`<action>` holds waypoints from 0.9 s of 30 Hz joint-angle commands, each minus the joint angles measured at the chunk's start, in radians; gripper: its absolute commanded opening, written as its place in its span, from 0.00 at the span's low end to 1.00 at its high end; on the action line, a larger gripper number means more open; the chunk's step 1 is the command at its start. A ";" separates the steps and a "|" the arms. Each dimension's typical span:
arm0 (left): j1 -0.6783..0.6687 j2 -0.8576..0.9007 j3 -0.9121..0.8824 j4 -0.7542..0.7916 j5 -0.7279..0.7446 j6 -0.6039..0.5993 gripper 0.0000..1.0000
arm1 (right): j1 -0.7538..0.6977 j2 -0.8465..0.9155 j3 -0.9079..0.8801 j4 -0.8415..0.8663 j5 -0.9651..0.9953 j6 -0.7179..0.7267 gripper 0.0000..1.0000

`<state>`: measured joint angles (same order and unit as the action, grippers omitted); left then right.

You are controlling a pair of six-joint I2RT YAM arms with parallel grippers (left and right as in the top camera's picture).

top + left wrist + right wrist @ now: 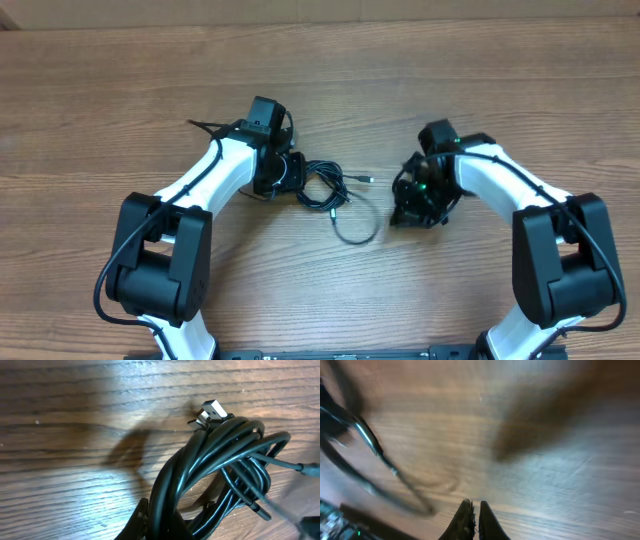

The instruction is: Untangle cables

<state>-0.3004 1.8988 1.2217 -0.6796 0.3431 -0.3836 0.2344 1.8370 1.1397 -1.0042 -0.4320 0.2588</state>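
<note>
On the table (100, 80), left pincer (290, 177) seemingly grips cables (220, 440).

Robot test bench (likely a lab), wood-grain table (100, 80), two white-and-black arms (215, 170) mounted at its edge.

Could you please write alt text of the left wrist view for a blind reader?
A looped bundle of thin black cables fills the right half, rising from the left gripper at the bottom edge, with a silver plug sticking out on top. Beneath lies a wooden table.
</note>
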 commanded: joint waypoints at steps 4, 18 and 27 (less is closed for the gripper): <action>0.002 0.005 0.006 0.003 -0.014 0.068 0.09 | 0.034 -0.029 0.167 0.000 0.215 0.003 0.05; 0.002 0.005 0.006 0.003 -0.125 0.075 0.13 | 0.157 -0.029 0.077 0.003 -0.022 0.136 0.53; 0.007 0.005 0.006 -0.008 -0.198 0.002 0.13 | 0.314 -0.028 -0.128 0.322 0.033 0.413 0.46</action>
<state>-0.3004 1.8988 1.2217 -0.6861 0.1795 -0.3634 0.5144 1.8313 1.0542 -0.7238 -0.4397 0.5327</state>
